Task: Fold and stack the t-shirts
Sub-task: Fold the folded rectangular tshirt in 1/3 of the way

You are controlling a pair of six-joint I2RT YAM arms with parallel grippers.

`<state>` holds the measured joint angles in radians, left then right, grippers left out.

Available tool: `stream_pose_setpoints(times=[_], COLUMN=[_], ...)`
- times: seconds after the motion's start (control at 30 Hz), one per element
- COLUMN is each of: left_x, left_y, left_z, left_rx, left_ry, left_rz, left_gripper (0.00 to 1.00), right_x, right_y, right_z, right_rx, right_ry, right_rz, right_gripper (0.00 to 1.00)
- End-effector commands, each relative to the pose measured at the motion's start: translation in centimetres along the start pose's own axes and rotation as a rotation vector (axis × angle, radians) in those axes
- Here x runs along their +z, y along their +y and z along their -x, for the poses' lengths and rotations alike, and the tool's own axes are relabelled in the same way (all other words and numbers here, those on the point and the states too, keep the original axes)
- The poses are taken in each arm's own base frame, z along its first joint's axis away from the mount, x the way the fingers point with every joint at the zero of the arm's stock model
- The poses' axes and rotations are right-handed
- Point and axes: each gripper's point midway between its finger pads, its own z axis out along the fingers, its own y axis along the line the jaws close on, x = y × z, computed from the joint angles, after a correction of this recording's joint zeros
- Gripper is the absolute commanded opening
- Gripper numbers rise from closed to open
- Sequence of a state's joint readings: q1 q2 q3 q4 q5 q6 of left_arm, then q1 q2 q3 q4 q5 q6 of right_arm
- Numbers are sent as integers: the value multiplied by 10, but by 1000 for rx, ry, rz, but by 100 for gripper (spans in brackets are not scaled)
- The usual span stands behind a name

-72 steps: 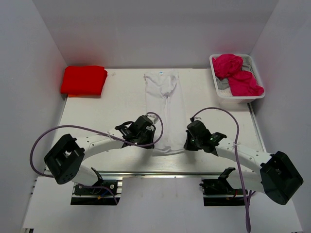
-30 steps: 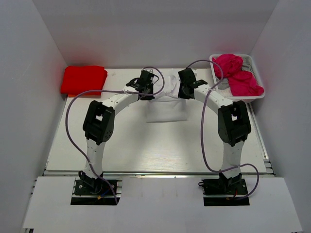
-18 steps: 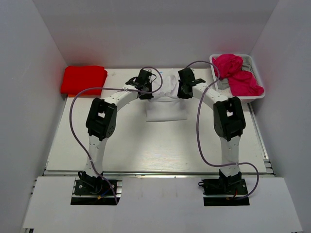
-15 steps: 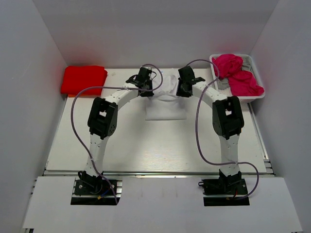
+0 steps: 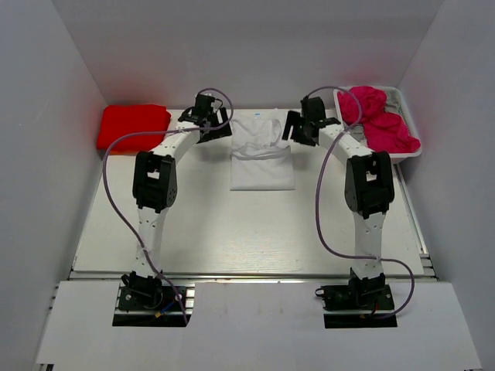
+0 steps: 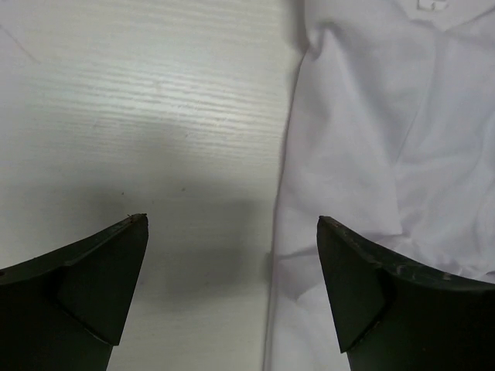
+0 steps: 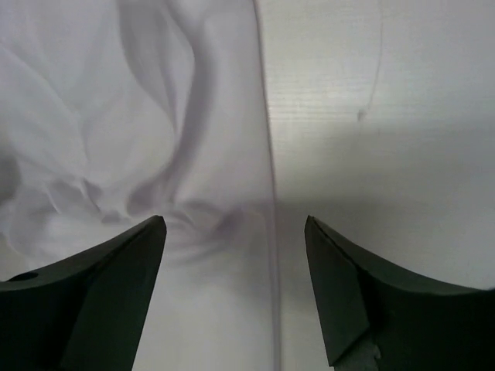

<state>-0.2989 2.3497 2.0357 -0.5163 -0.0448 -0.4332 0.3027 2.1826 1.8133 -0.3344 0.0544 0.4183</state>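
White cloth, limp and light: the shirt (image 5: 263,158) lies folded in half at the worktop's (image 5: 186,224) far middle; we would pinch its side edges. The left hand (image 6: 232,232) and right hand (image 7: 234,232) gape empty, flanking it; a second ago they were over it, closer together.
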Motion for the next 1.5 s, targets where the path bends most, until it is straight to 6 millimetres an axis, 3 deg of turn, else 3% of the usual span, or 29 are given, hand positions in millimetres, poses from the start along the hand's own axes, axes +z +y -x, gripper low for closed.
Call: stream_pose_setpoints(times=[0.0, 0.03, 0.07, 0.1, 0.13, 0.2, 0.23, 0.3, 0.33, 0.4, 0.43, 0.5, 0.67, 0.97, 1.2, 1.3, 1.43, 1.47], left_x=[-61, -67, -68, -83, -84, -93, -105, -116, -117, -137, -139, -149, -167, -175, -170, -170, -169, -169], left_y=[-30, -29, -22, -26, -18, -13, -5, -2, 3, -2, 5, 8, 19, 26, 32, 32, 35, 35], left_z=[28, 27, 13, 16, 0, -10, -24, -29, -52, -49, -64, -72, -76, -80, -85, -85, -83, -83], left_rx=[52, 53, 69, 81, 82, 83, 83, 83, 91, 97, 98, 98, 90, 111, 113, 122, 122, 122], left_ry=[-67, -66, -37, -45, -12, 1, 22, 0, 35, -13, 14, 19, 5, -7, 18, 18, 10, 10], left_rz=[-89, -89, -75, -103, -89, -83, -74, -84, -77, -106, -95, -102, -89, -73, -43, -43, -24, -24], left_gripper=[100, 100, 100, 100, 100, 100, 100, 100, 100, 100, 100, 100, 100, 100, 100, 100, 100, 100], right_x=[-35, -49, -58, -59, -73, -84, -84, -87, -87, -80, -81, -73, -62, -37, -18, -8, 3, 10], right_y=[10, 19, 19, 21, 28, 49, 53, 65, 71, 83, 90, 101, 125, 141, 135, 134, 140, 138], right_z=[-5, -6, -12, -30, -34, -43, -56, -64, -66, -83, -77, -85, -95, -100, -99, -90, -62, -64], right_rx=[-127, -136, -157, -169, -194, -230, -253, -281, -304, -327, -343, -355, -368, -369, -432, -441, -419, -412], right_ry=[-20, -23, -26, 12, 7, 17, 43, 60, 63, 115, 103, 125, 154, 161, 100, 57, -56, -48], right_rz=[66, 110, 127, 179, 218, 330, 350, 405, 423, 459, 474, 502, 556, 564, 487, 449, 431, 418], right_gripper=[82, 86, 90, 90, 90, 90, 90, 90, 90, 90, 90, 90, 90, 90, 90, 90, 90, 90])
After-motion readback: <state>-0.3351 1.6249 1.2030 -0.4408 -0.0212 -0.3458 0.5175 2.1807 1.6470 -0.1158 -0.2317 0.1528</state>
